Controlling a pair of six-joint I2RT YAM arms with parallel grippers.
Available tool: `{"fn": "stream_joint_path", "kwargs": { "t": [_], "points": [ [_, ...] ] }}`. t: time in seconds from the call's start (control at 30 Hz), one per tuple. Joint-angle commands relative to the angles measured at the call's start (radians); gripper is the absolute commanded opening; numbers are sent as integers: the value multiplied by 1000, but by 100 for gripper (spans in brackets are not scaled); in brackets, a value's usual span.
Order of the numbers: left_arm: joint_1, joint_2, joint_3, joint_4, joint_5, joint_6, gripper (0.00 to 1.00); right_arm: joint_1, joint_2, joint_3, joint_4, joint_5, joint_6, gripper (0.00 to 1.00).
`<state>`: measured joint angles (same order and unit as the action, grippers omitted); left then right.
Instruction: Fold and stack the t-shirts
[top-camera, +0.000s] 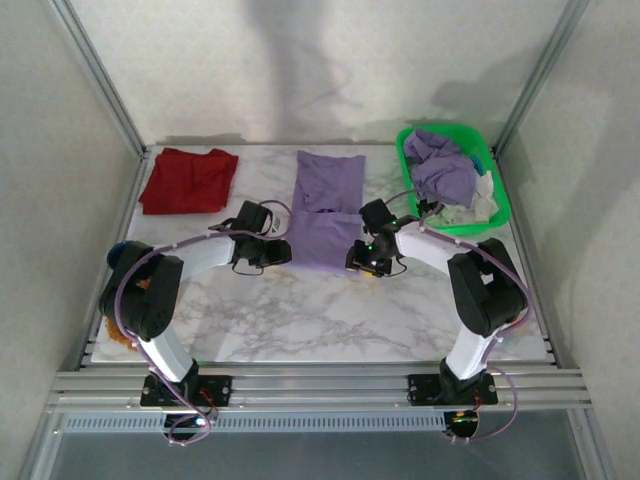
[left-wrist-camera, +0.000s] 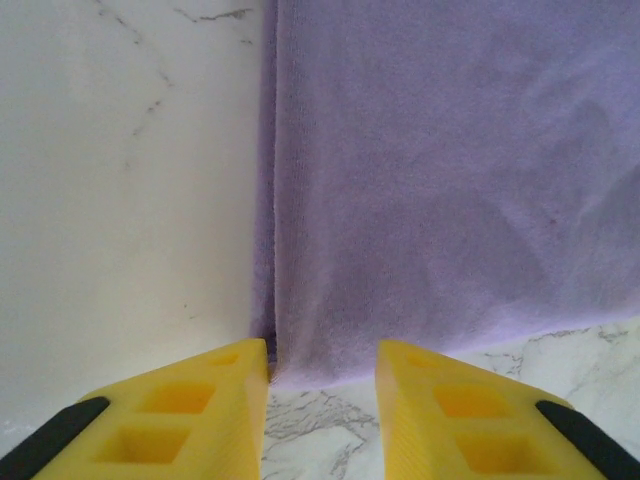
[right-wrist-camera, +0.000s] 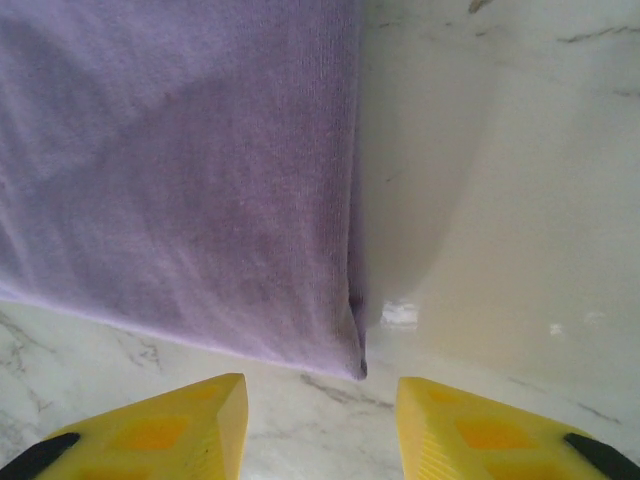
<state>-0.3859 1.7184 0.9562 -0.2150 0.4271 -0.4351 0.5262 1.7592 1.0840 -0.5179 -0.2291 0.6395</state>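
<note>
A lavender t-shirt (top-camera: 325, 212) lies flat, partly folded, in the middle of the marble table (top-camera: 300, 320). My left gripper (top-camera: 283, 252) is low at its near left corner. In the left wrist view that gripper (left-wrist-camera: 322, 350) stands open, its yellow fingers (left-wrist-camera: 215, 400) either side of the lavender t-shirt's (left-wrist-camera: 440, 180) corner. My right gripper (top-camera: 352, 258) is at the near right corner. It is open (right-wrist-camera: 320, 385), just short of the lavender t-shirt's (right-wrist-camera: 180, 170) hem. A dark red t-shirt (top-camera: 188, 180) lies folded at the back left.
A green basket (top-camera: 500, 205) at the back right holds crumpled lavender t-shirts (top-camera: 442, 170) and some white cloth (top-camera: 482, 200). Metal frame posts line both sides of the table. A small brown fuzzy thing (top-camera: 118, 338) sits at the left edge by the left arm's base.
</note>
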Motion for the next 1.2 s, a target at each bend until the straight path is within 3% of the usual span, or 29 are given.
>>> {"fn": "stream_joint_path", "kwargs": {
  "t": [0.0, 0.17, 0.23, 0.37, 0.5, 0.73, 1.17],
  "points": [
    [-17, 22, -2, 24, 16, -14, 30, 2, 32, -3, 28, -4, -18, 43],
    [-37, 37, 6, 3, -26, -4, 29, 3, 62, -3, 41, -14, -21, 41],
    [-43, 46, 0, 5, -33, -5, 24, 3, 77, 2, 42, -15, -28, 37],
    [-60, 55, -14, -6, -84, -6, 3, 4, 79, 10, 36, -1, -36, 20],
    [-70, -2, -63, 15, -86, -36, 0, 4, 41, -5, 11, 18, -48, 0],
    [-141, -111, -176, 1, -91, -114, 0, 26, -107, -153, -16, -10, -8, 0],
    [-378, -483, -471, 5, -170, -453, 0, 154, -506, -433, -108, -27, 188, 0]
  ]
}}
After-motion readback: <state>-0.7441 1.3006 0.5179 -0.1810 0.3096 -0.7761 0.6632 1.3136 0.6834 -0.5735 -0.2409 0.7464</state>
